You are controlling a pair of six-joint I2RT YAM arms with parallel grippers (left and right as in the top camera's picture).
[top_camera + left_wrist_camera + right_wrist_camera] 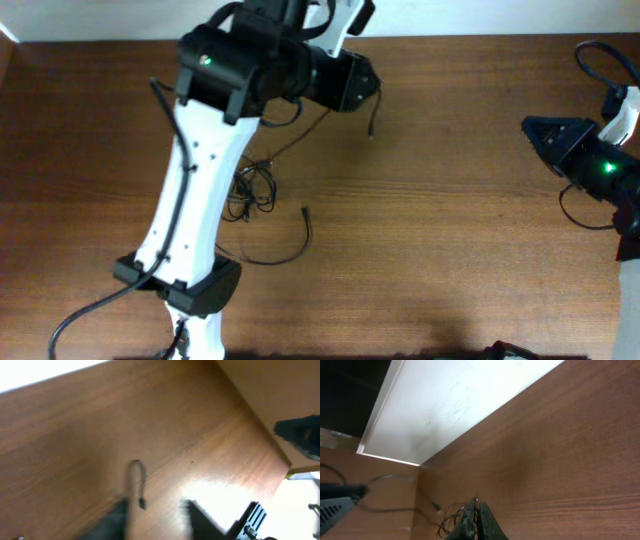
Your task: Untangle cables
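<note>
The cables lie as a small black knot on the wooden table beside my left arm. One loose strand curves out to a plug end. Another strand rises from the knot to my left gripper, and its plug end dangles below it. In the blurred left wrist view the fingers are apart, with the strand and plug hanging by the left finger. My right gripper is shut and empty at the far right. The right wrist view shows its fingers closed, with the knot far behind them.
The white left arm reaches diagonally over the table's left half, next to the knot. The table's far edge runs along the top. A thick black robot cable loops at the top right by the right arm.
</note>
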